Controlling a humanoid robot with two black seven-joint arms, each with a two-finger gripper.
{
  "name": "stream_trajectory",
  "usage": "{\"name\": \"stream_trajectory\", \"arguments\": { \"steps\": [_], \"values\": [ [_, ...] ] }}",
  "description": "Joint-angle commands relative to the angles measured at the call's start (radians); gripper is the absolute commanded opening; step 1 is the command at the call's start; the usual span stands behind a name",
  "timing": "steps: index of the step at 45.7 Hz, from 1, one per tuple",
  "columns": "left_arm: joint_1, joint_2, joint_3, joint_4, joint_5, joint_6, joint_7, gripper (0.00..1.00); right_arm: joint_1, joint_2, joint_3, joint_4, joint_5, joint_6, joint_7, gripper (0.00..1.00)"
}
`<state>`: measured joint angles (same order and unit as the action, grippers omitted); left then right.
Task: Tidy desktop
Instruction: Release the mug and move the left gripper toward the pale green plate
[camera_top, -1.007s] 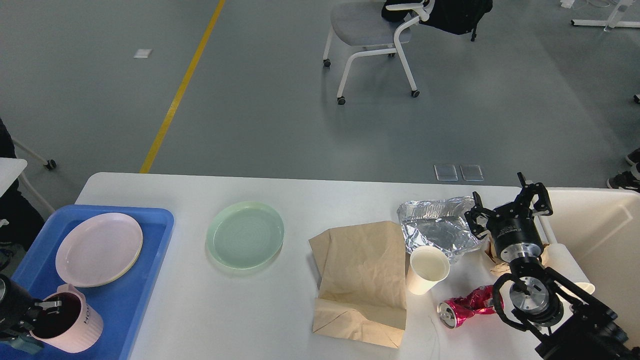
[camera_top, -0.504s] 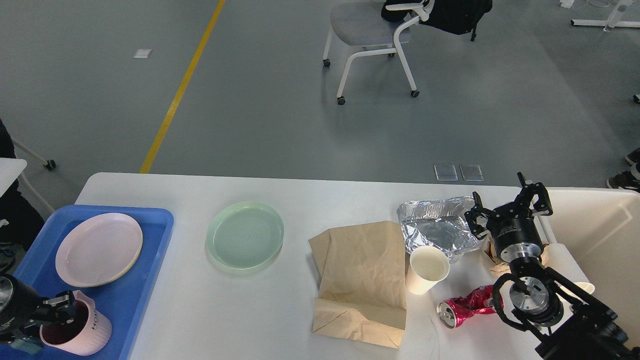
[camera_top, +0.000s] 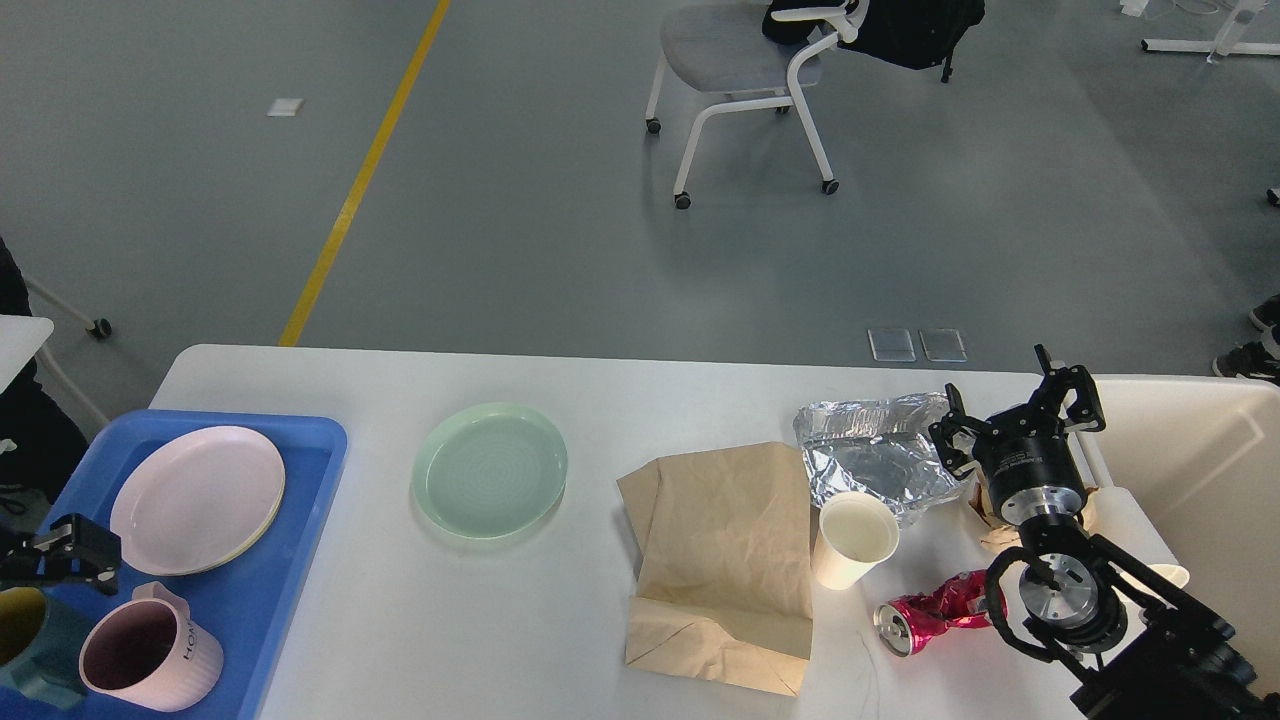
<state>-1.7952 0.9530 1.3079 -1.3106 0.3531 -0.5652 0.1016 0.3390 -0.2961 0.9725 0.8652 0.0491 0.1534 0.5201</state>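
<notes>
The white desktop (camera_top: 420, 620) carries a green plate (camera_top: 490, 470), a flattened brown paper bag (camera_top: 725, 560), crumpled foil (camera_top: 875, 455), a white paper cup (camera_top: 855, 540) and a crushed red can (camera_top: 935, 610). My right gripper (camera_top: 1018, 408) hovers open and empty just right of the foil, beside the bin. At the far left, my left gripper (camera_top: 65, 555) is open and empty above the blue tray (camera_top: 300, 440), just up-left of a pink mug (camera_top: 150, 655) that stands free on the tray.
The tray also holds a pink plate (camera_top: 197, 498) and a teal mug (camera_top: 30, 640). A cream-white open bin (camera_top: 1200, 470) sits at the table's right end. Crumpled brown paper (camera_top: 1000, 535) lies under my right arm. A white chair (camera_top: 745, 60) stands on the floor beyond.
My left gripper set the pink mug down on the tray, let go and drew back up and to the left. The right arm has not moved.
</notes>
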Motion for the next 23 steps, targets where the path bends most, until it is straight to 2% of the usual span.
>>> {"name": "stream_trajectory", "arguments": {
  "steps": [1, 11, 23],
  "values": [
    [-0.283, -0.060, 0.229, -0.120, -0.042, -0.005, -0.029, 0.94, 0.000, 0.000, 0.000, 0.000, 0.000, 0.000, 0.001, 1.00],
    [-0.538, -0.215, 0.367, -0.252, -0.088, -0.013, -0.077, 0.94, 0.000, 0.000, 0.000, 0.000, 0.000, 0.000, 0.000, 1.00],
    [-0.746, -0.559, 0.409, -0.344, -0.373, -0.021, -0.097, 0.94, 0.000, 0.000, 0.000, -0.002, 0.000, 0.000, 0.001, 1.00]
  ]
}}
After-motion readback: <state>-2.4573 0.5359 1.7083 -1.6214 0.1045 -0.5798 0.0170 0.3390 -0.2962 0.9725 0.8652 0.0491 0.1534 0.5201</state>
